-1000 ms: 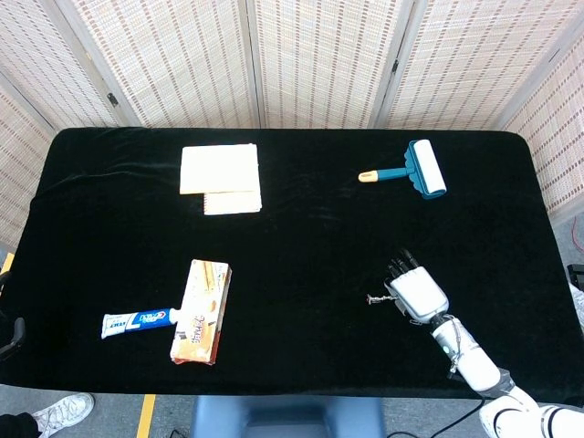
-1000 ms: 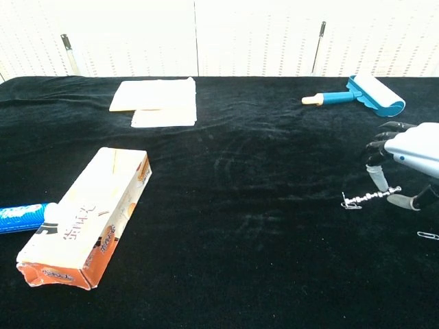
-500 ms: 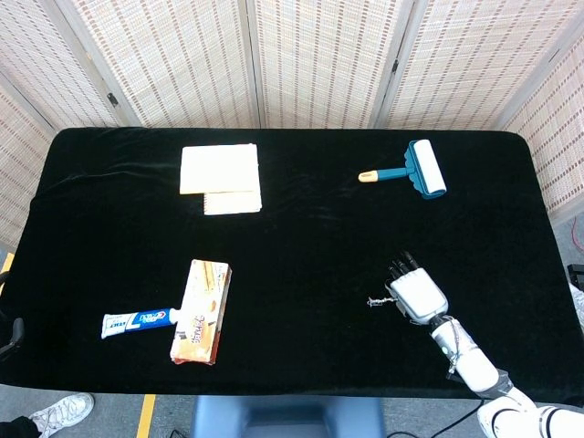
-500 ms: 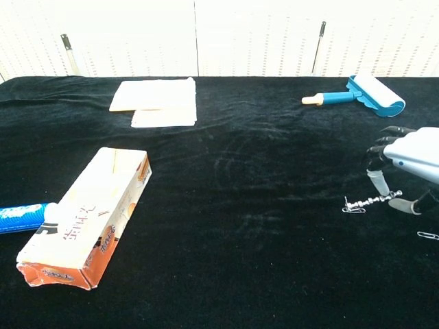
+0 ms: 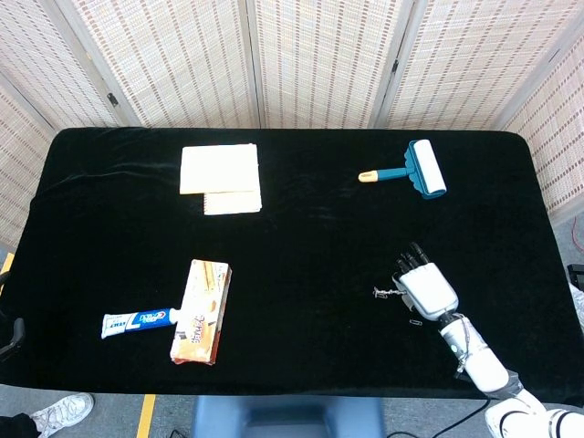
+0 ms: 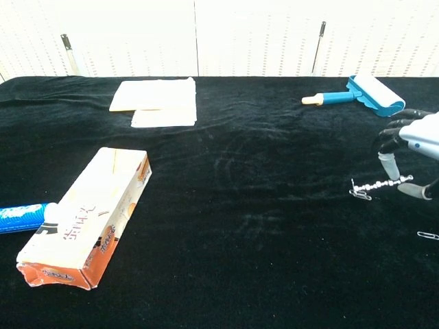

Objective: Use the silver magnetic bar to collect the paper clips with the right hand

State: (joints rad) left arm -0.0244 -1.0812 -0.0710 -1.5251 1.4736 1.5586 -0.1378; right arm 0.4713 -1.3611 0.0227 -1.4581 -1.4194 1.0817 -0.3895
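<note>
The right hand (image 6: 416,140), at the right edge of the chest view, pinches the silver magnetic bar (image 6: 381,185) between its fingers (image 6: 388,164), with a small cluster of paper clips (image 6: 359,192) hanging off the bar's left tip. Compared with a second ago, hand and bar sit higher and further right in the frame, and the clips have gone along with them, so I judge the magnet has them and they are being carried clear of the black desk (image 6: 240,205). In the head view the same hand (image 5: 429,290) shows at lower right, with a loose clip (image 5: 416,321) lying just below it. The chest view also shows a stray clip (image 6: 428,235) on the cloth at the lower right edge, apart from the bar, so by my reckoning the collecting isn't finished. The left hand is just visible at the left edge of the head view. The blue lint roller (image 6: 360,94), upper right, hasn't moved.
</note>
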